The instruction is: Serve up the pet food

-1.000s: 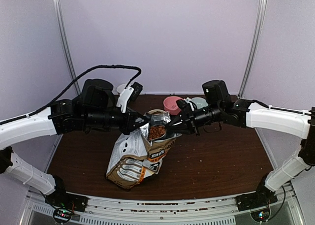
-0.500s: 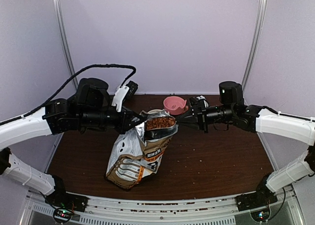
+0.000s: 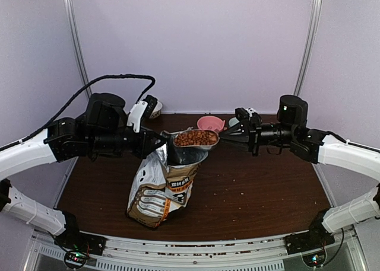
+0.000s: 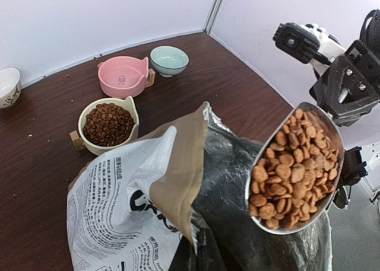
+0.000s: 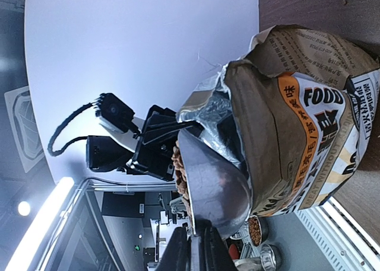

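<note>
The pet food (image 4: 294, 164) lay heaped to the brim in a metal scoop (image 5: 217, 191), which was held in the air just above the open mouth of the bag (image 3: 160, 188), over the middle of the table (image 3: 261, 188). More of it filled a cream bowl (image 4: 132, 105) toward the far edge. The right arm's fingers (image 3: 227, 142) were pinched on the scoop's handle, with the scoop roughly level. The left arm's fingers (image 3: 159, 142) were clamped on the bag's upper rim, holding the mouth open and the bag upright.

The step in hand was judged to be the carry from bag to bowl. A pink bowl (image 4: 127, 87) and a teal bowl (image 4: 169, 60) stood empty near the far edge, just beside the cream one. A white bowl (image 4: 7, 87) sat well apart, toward the far left corner.

Recommended procedure:
1. Hold the scoop level throughout the carry. The load stood at the rim, so any roll of the wrist would likely shed pellets.
2. Clear the bag's foil lip before moving sideways.
3. Bring the scoop's front low over the centre of an empty bowl, then tip slowly.
4. Release the bag only once the scoop is clear. The bag would probably slump otherwise.
</note>
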Controlling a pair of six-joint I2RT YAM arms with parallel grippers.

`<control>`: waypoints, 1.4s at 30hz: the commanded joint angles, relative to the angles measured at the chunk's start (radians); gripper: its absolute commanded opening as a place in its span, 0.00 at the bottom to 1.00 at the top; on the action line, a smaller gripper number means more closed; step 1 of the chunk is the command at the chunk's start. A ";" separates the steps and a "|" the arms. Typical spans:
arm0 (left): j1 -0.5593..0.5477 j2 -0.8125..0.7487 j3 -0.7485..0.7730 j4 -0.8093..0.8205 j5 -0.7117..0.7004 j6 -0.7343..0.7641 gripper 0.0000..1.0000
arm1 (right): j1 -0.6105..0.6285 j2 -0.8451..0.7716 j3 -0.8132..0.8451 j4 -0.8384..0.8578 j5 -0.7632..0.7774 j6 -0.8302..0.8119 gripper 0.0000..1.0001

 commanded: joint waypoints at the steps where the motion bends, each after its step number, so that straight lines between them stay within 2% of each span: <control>1: 0.011 -0.031 0.044 0.096 -0.063 -0.037 0.00 | -0.007 -0.053 -0.034 0.177 -0.029 0.083 0.00; 5: 0.016 -0.033 0.049 0.106 -0.057 -0.039 0.00 | -0.006 -0.080 -0.051 0.205 -0.026 0.126 0.00; 10: 0.027 -0.025 0.059 0.115 -0.029 -0.032 0.00 | -0.006 -0.095 -0.091 0.344 -0.003 0.232 0.00; 17: 0.037 -0.016 0.064 0.119 -0.005 -0.029 0.00 | -0.006 -0.096 -0.090 0.387 0.049 0.262 0.00; 28: 0.131 -0.126 0.037 0.036 0.004 -0.006 0.00 | -0.060 0.013 0.099 0.198 0.199 0.106 0.00; 33: 0.179 -0.174 0.027 -0.007 0.019 0.007 0.00 | -0.113 0.102 0.151 0.197 0.245 0.073 0.00; 42: 0.196 -0.217 -0.003 -0.005 0.026 0.007 0.00 | -0.218 0.285 0.240 0.155 0.279 -0.017 0.00</control>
